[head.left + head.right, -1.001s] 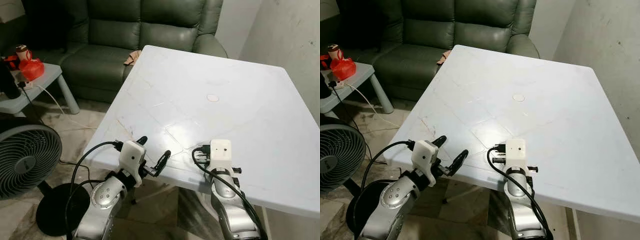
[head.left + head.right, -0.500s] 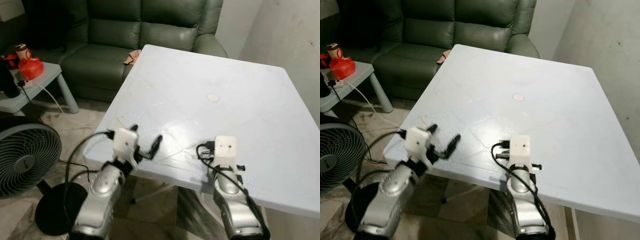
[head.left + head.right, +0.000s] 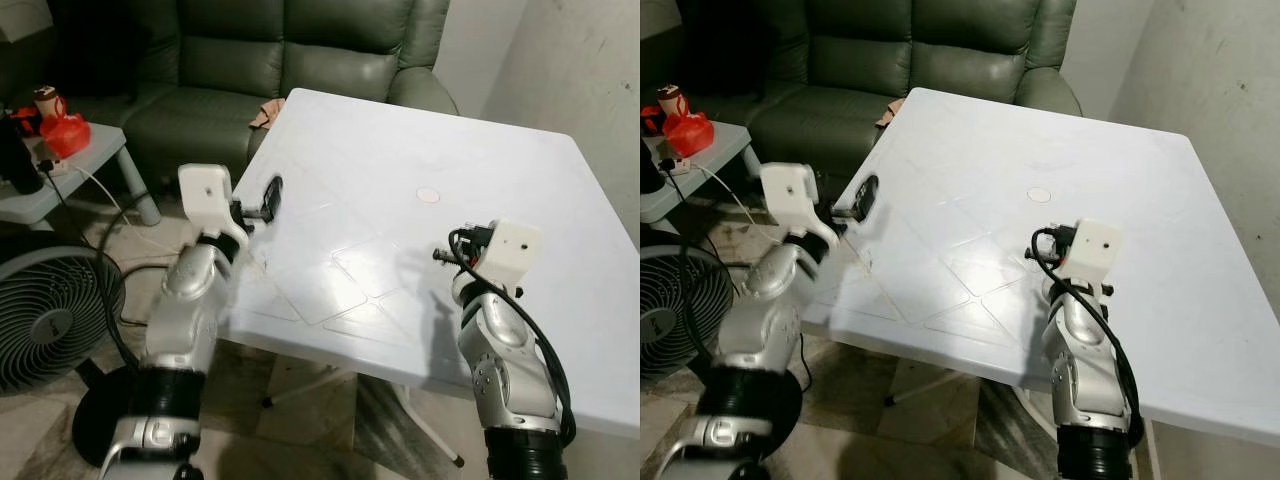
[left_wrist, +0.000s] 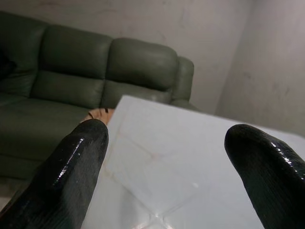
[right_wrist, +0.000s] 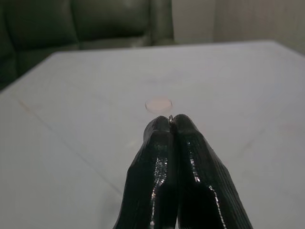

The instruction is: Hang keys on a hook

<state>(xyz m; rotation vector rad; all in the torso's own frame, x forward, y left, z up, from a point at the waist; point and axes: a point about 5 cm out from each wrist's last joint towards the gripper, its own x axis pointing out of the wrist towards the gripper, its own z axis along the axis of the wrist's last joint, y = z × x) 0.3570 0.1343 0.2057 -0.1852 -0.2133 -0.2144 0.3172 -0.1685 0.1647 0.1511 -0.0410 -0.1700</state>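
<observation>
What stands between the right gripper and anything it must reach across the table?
Nothing visible does. The right gripper, shut with a tiny metal glint at its tips, hovers over the white table; ahead lies bare tabletop with one flat round disc.

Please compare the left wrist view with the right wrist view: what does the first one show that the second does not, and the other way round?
Left wrist view: the left gripper with its fingers wide apart, and a small tan thing on the sofa beside the table's edge.
Right wrist view: the right gripper with its fingers pressed together on a tiny metal piece, and a round pale disc on the tabletop ahead.
Shared: the white table and the green sofa behind it.
</observation>
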